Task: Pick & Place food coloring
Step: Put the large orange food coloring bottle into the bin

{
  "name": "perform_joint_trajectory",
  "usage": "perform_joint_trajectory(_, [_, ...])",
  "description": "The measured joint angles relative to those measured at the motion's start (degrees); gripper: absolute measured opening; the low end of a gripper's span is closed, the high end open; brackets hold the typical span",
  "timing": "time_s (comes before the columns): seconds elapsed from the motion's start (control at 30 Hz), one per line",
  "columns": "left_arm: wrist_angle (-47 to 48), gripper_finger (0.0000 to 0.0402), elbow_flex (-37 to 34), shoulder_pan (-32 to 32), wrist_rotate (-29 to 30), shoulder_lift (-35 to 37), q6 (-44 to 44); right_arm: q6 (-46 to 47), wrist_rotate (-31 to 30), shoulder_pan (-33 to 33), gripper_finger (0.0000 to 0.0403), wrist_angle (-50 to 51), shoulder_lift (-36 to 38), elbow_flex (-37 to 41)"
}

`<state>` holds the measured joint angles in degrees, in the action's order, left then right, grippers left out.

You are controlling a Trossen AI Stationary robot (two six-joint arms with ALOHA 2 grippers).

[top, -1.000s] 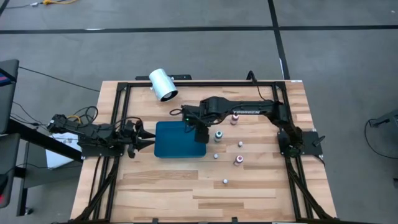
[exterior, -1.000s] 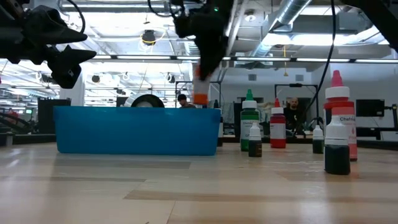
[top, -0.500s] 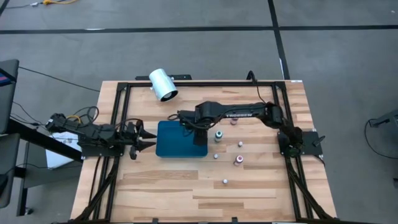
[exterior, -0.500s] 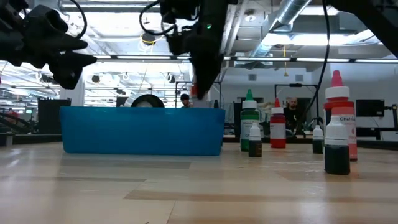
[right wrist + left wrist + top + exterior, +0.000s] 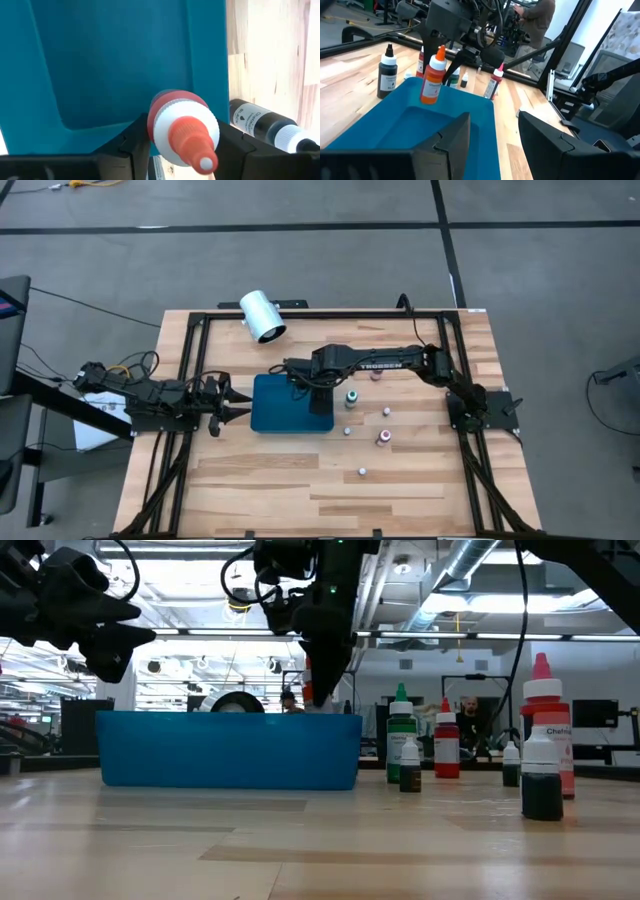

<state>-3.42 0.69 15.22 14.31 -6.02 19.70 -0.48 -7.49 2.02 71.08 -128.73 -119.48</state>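
Orange food coloring bottle (image 5: 432, 75) upright over tray; other bottles (image 5: 545, 745) standing nearby.

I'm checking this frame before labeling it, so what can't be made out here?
- Orange bottle: high view, hidden beneath the right gripper.
- Blue tray floor: low view, blocked by its front wall.
- Small whitish pieces: high view, too small to identify.
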Motion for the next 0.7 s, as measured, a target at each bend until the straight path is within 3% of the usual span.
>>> perform_joint_trajectory(0.53, [0.0, 0.0160, 0.0, 0.0, 0.0, 0.0, 0.2, 0.0, 0.0, -0.2, 0.0156, -3.8, 0.0, 0.1])
perform_joint_trajectory(0.7, [0.0, 0.0160, 0.0, 0.0, 0.0, 0.0, 0.2, 0.5, 0.0, -0.4, 0.0163, -5.9, 0.0, 3.3])
